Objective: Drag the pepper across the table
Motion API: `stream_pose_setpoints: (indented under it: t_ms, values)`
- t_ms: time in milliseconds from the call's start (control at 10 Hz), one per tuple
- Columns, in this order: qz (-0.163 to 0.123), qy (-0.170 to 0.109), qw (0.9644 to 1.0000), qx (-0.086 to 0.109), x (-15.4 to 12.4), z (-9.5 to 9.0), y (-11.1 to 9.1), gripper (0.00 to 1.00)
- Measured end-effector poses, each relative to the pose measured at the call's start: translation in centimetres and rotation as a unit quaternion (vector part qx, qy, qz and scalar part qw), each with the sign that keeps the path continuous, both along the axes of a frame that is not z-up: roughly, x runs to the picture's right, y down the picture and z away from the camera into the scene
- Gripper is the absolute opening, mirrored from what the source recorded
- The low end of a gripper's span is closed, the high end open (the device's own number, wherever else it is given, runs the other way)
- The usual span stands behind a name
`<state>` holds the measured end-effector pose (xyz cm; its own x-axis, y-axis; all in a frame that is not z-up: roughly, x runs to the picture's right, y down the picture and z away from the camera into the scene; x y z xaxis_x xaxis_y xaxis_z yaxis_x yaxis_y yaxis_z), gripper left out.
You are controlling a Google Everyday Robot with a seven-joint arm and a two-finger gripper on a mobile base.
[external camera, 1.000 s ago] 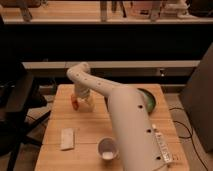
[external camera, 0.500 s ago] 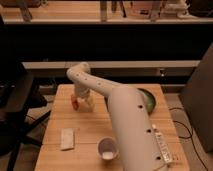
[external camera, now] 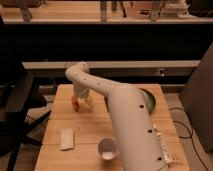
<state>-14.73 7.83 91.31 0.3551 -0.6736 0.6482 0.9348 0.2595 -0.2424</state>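
The pepper (external camera: 75,102) is a small red-orange rounded thing on the light tan plank table (external camera: 90,127), at its far left. My gripper (external camera: 83,101) hangs down from the white arm right at the pepper, touching or just beside its right side. The arm reaches from the lower right across the table to the far left.
A white cup (external camera: 107,148) stands near the table's front edge. A white flat packet (external camera: 67,139) lies at the front left. A dark green bowl (external camera: 149,99) sits at the right, half hidden by the arm. A black chair (external camera: 15,115) stands left of the table.
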Motion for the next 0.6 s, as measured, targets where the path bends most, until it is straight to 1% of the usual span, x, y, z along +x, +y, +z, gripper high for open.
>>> stream_pose_setpoints:
  t_ms: [200, 300, 400, 600]
  values:
    - [-0.027, -0.031, 0.9990, 0.015, -1.7, -2.3, -1.6, 0.80]
    - [-0.041, -0.046, 0.9979, 0.020, -2.2, -3.5, -2.2, 0.80]
    - [-0.052, -0.056, 0.9968, 0.024, -2.5, -4.2, -2.5, 0.80]
    - [-0.058, -0.075, 0.9950, 0.030, -2.9, -4.1, -2.4, 0.80]
